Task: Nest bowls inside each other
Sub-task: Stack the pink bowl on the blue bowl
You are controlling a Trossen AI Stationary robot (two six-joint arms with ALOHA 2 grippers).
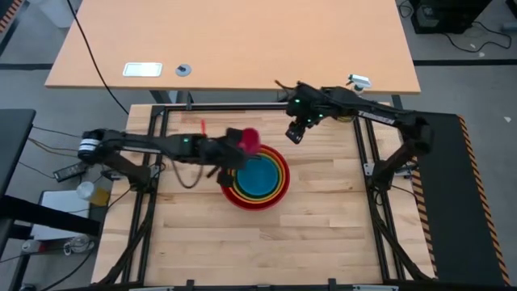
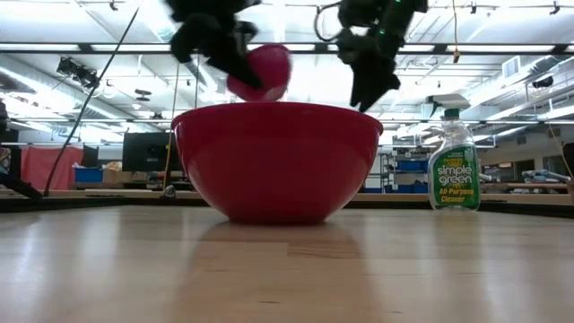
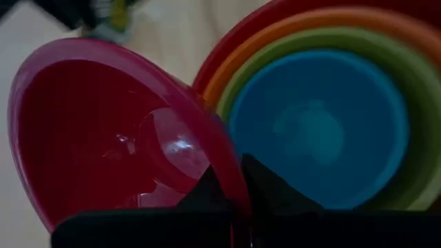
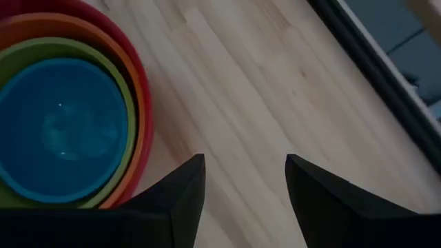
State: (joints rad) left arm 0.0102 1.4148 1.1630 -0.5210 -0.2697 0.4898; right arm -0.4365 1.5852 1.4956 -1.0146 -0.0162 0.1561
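Red, orange, yellow-green and blue bowls sit nested in a stack (image 1: 260, 179) on the table's middle; the red one (image 2: 276, 160) rests on its base. The small pink bowl (image 1: 250, 141) hangs in the air over the stack's far-left rim, tilted, with my left gripper (image 3: 233, 200) shut on it. It also shows in the low view as the pink bowl (image 2: 260, 72). My right gripper (image 1: 295, 133) hovers open above the table, beyond the stack's far right side, with nothing between its fingers (image 4: 244, 182). My left gripper pinches the pink bowl's rim (image 3: 231, 180) between its two fingers, one finger inside the bowl and one outside. The fingers come slanting down from the table's left. The bowl is lifted clear, tilted on edge beside and above the nested stack.
A green spray bottle (image 2: 453, 157) stands on the right in the low view. A second, bare wooden table (image 1: 234, 40) lies beyond the far edge. Black frame rails (image 1: 242, 107) run around the work table. Bare wood lies near and right of the stack.
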